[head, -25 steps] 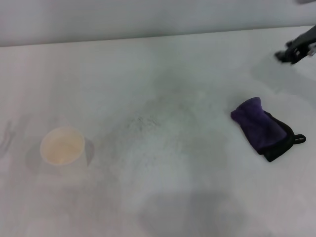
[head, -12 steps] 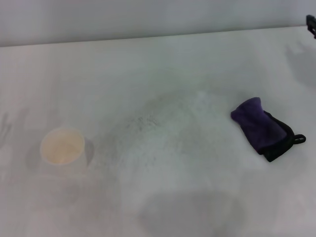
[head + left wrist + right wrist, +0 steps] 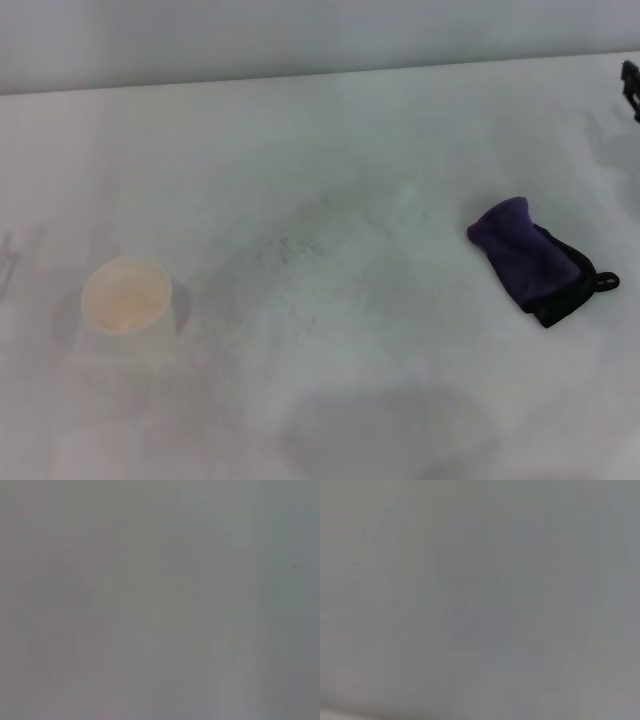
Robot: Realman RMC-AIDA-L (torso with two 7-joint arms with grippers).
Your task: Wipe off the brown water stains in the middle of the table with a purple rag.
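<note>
Table (image 3: 400,130) space fills most of the head view, wide and white, with a pale wall behind its far edge. The purple rag (image 3: 530,262) lies on the right side of the table. It is bunched up and soft, dark purple on top, with black edging along its near side and a small black loop sticking out at the right end. Nothing is touching the rag. Far over on the left side stands a white paper cup (image 3: 127,297), upright, with a pale tan inside. The cup and the rag are well apart. Between them, in the middle of the table, is a faint grey speckled smudge (image 3: 290,248); I cannot tell if any of it is brown. At the far right edge of the view, up near the back of the table, a small dark bit of the right tool (image 3: 631,86) pokes in. It is above and behind the rag and not near it. So little of it shows that I cannot tell if the tool is apart or together. The left wrist view shows only a flat grey blur, and no thing can be made out in it. The right wrist view is the same kind of grey blur, a little darker in the middle, and no thing can be made out there either.
</note>
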